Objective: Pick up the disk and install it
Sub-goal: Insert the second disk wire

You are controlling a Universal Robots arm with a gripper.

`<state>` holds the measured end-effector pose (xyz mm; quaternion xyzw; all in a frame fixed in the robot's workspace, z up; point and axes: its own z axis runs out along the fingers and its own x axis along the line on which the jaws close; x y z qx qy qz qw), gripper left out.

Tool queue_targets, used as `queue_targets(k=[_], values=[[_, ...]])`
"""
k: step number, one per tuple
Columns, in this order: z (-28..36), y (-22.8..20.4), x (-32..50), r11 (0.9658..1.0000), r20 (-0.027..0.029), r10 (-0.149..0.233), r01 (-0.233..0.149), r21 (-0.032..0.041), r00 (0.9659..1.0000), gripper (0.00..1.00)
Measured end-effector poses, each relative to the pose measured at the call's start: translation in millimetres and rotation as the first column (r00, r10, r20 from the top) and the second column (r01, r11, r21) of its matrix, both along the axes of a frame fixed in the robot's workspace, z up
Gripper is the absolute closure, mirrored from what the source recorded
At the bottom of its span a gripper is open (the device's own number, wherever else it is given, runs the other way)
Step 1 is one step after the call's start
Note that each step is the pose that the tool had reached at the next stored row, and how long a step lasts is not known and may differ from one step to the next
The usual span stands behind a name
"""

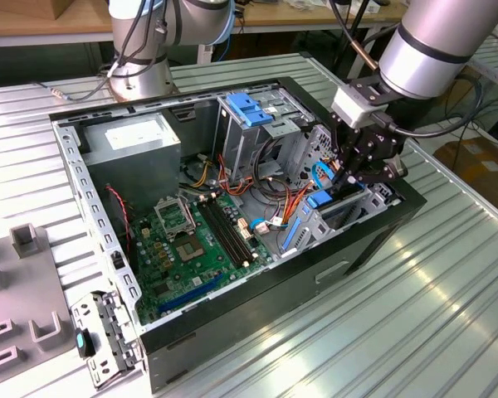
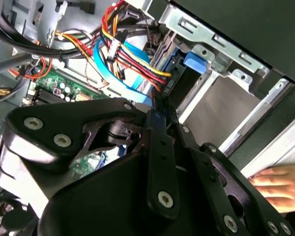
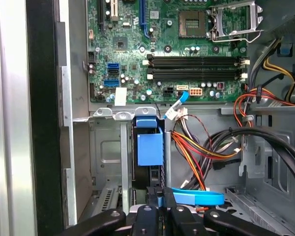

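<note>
Shut jaws are resting against the disk [image 3: 150, 162] in the cage [image 3: 108, 147]; you are handling something stiff, heavy, fragile — hold its rails.

Disk [image 3: 150, 147] mostly hidden in its bay

Disk [image 3: 150, 147]: seen edge-on, standing upright in the metal drive bay [image 3: 105, 147] at the front corner of the computer case [image 1: 373, 240]. Blue plastic rail and tab are shown along its upper edge; the dark body is seated between the bay walls.
</note>
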<state>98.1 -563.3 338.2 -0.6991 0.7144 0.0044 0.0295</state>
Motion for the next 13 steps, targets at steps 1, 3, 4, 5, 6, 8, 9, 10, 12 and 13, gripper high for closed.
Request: queue_targets(k=[1,3,4,5,6,8,9,10,12,13], values=[[-0.1,0.0,0.0,1.0,0.0,0.0,0.0,0.0003,1.0,0.84],[-0.1,-0.1,0.1,1.0,0.0,0.0,0.0,0.0003,1.0,0.84],[-0.1,-0.1,0.1,1.0,0.0002,0.0,0.0,0.0003,1.0,0.84],[0.5,-0.1,0.1,1.0,0.001,0.0,0.0,0.0026,1.0,0.83],[2.8,-0.1,0.2,1.0,0.0015,0.0,0.0,0.0029,1.0,0.77],[13.9,-0.1,0.1,1.0,0.0016,0.0,0.0,0.0008,1.0,0.7],[19.1,-0.1,0.1,1.0,0.0016,0.0,0.0,0.0009,1.0,0.7],[21.8,-0.1,0.1,1.0,0.0017,0.0,0.0,0.0008,1.0,0.7],[22.3,-0.1,0.2,1.0,0.0016,0.0,0.0,0.0007,1.0,0.7],[22.2,-0.1,0.2,1.0,0.0016,0.0,0.0,0.0009,1.0,0.7]])
